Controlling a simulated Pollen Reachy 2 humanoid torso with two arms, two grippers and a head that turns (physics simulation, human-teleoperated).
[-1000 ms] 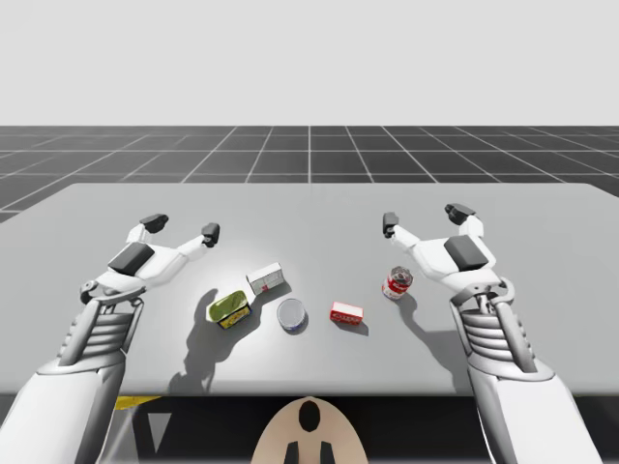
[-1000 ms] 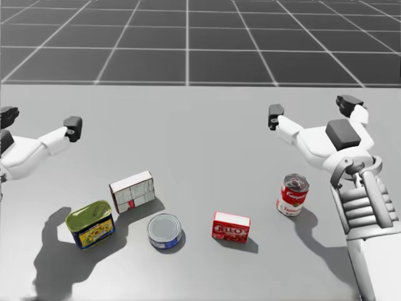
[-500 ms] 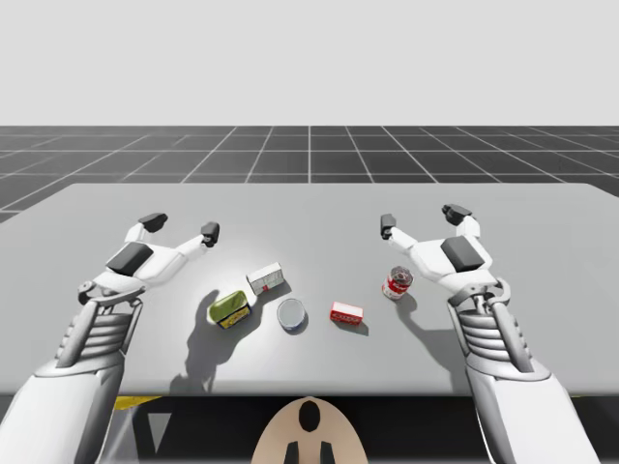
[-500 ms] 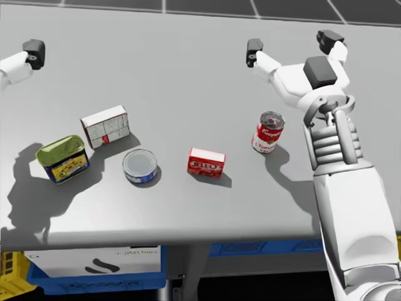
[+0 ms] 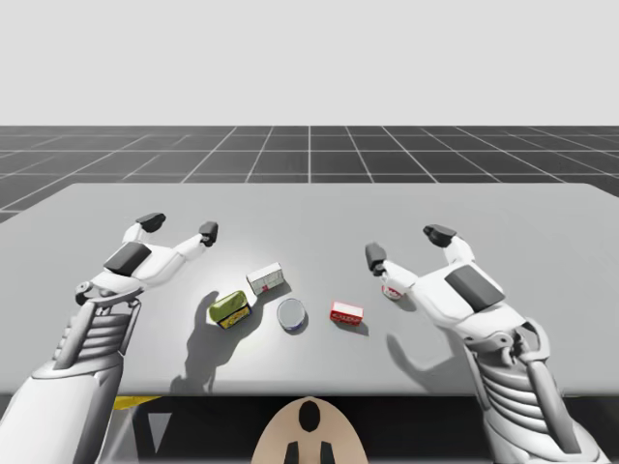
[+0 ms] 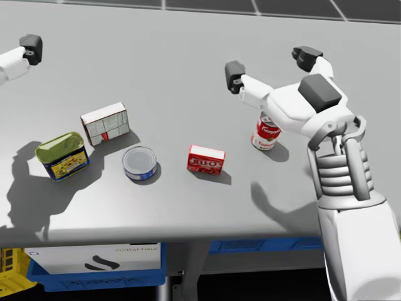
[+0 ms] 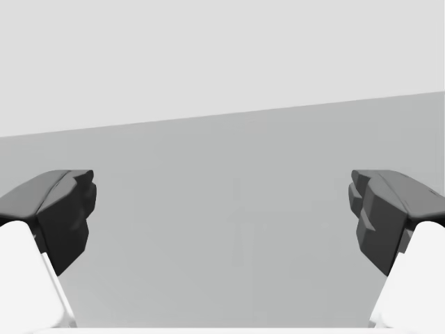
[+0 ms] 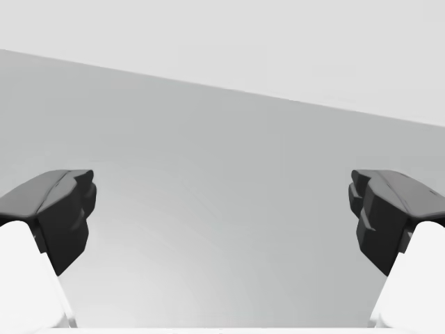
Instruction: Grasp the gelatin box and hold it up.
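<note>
The gelatin box (image 5: 347,312) (image 6: 206,159) is a small red box standing on edge near the table's front middle. My right gripper (image 5: 406,245) (image 6: 270,61) hovers open to the right of the box and farther back, above a soup can, with nothing between its fingers. My left gripper (image 5: 179,226) is open over the table's left side, far from the box. One of its fingertips (image 6: 30,44) shows at the head view's edge. The left wrist view has my left gripper (image 7: 222,223) open over bare table, and the right wrist view has my right gripper (image 8: 222,223) likewise.
A red-and-white soup can (image 5: 393,288) (image 6: 265,132) stands partly hidden under my right hand. Left of the gelatin box are a blue round can (image 6: 140,163), a white box (image 6: 105,123) and a green-topped tin (image 6: 61,155). A blue bin (image 6: 94,269) sits beneath the table's front edge.
My right arm has swung left and nearer, its hand now covering the soup can. My head turned downward earlier. The left arm and the objects have stayed put.
</note>
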